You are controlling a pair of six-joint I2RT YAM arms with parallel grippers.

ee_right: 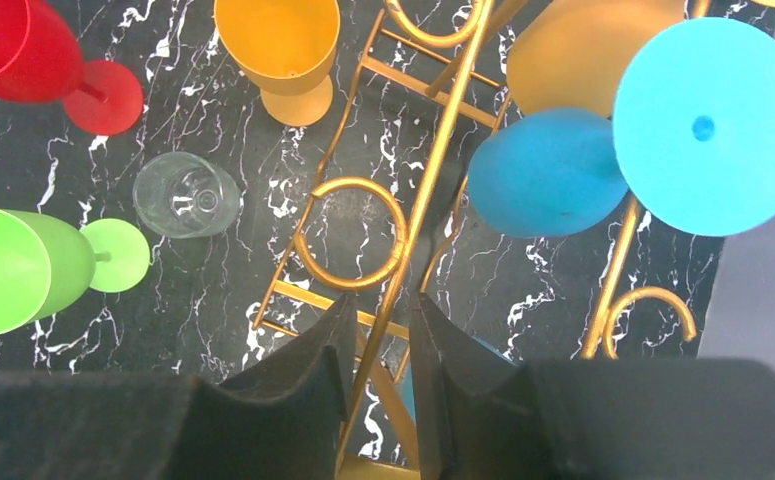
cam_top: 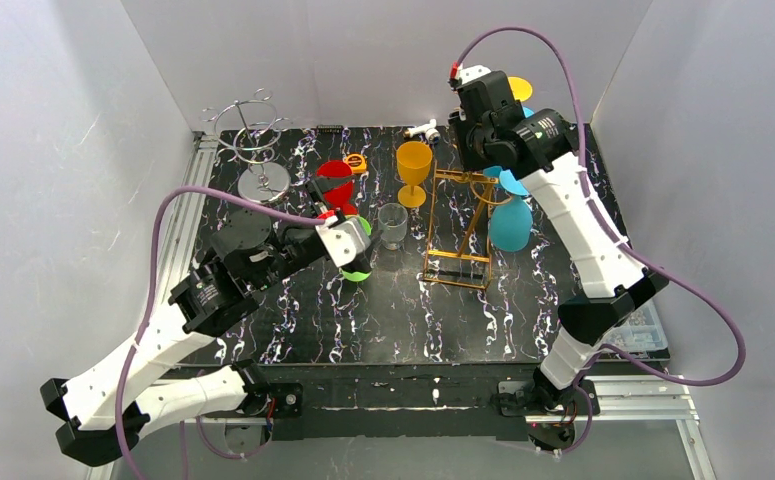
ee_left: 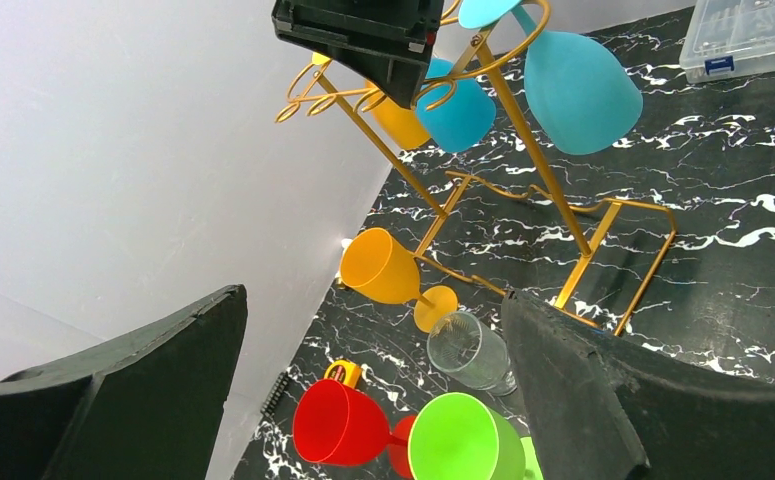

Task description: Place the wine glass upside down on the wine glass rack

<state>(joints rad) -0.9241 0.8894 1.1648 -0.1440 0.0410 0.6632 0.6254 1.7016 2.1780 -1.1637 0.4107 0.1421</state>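
Note:
The gold wine glass rack (cam_top: 455,232) stands mid-table, with two blue glasses (cam_top: 510,222) and an orange one hanging upside down on its right side. My right gripper (cam_top: 476,148) is at the rack's top. In the right wrist view its jaws (ee_right: 378,305) are nearly closed with a gold rack bar (ee_right: 418,215) between them. A green wine glass (cam_top: 359,232) stands upright left of the rack. My left gripper (cam_top: 351,245) is wide open and empty. In the left wrist view (ee_left: 373,298) the green bowl (ee_left: 463,440) sits low beyond the fingers. Red (cam_top: 335,172) and orange (cam_top: 413,165) glasses stand behind it.
A clear tumbler (cam_top: 393,225) stands between the green glass and the rack. A silver wire stand (cam_top: 253,140) is at the back left, with a yellow tape measure (cam_top: 355,162) by the red glass. A clear plastic box (ee_left: 753,35) lies at the table's right edge. White walls enclose the table.

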